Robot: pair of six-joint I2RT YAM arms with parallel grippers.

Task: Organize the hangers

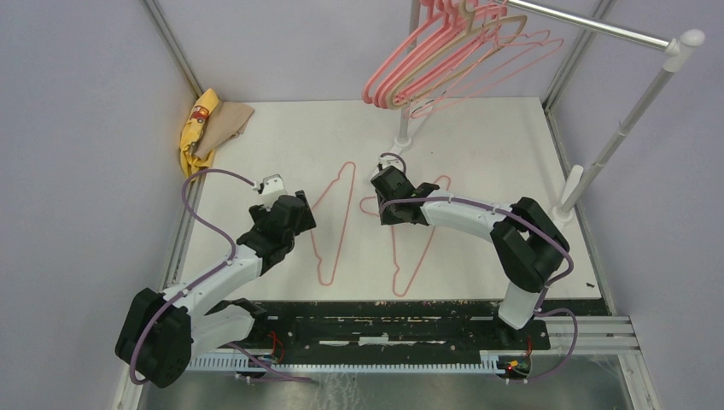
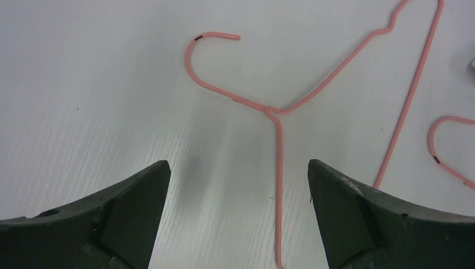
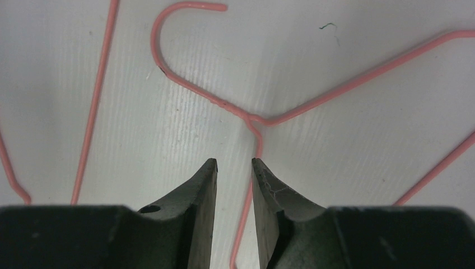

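lying flat on the white table [image 1: 512,154] are 2 thin pink wire hangers, side by side near the arms and well apart from the bunch of hung hangers [image 1: 397,64] on the rail [image 1: 598,27] at the back right. the right hanger [image 3: 255,119] has the right gripper [image 3: 233,162] low over it, just below the neck where hook and shoulders meet. its fingers [image 3: 204,190] are drawn in to a narrow slit with the wire running between them. a little gap shows beside the wire, so i would not call it pinched yet. the left hanger [image 2: 271,110] lies free. the left gripper [image 2: 238,163] is above it, jaws spread wide, with 1 of its wires passing between them and nothing touched that i can see.

to my eye the step in hand is the pickup of the right hanger, with these 2 not yet on the rail. the next move calls for the grip to finish on that thin wire near the neck, firm enough that it will not swivel. then it needs a lift that keeps the hook free and turned, so it can drop over the rail beside the others. wire this thin, flat on the table, could slip out from under the fingertips.
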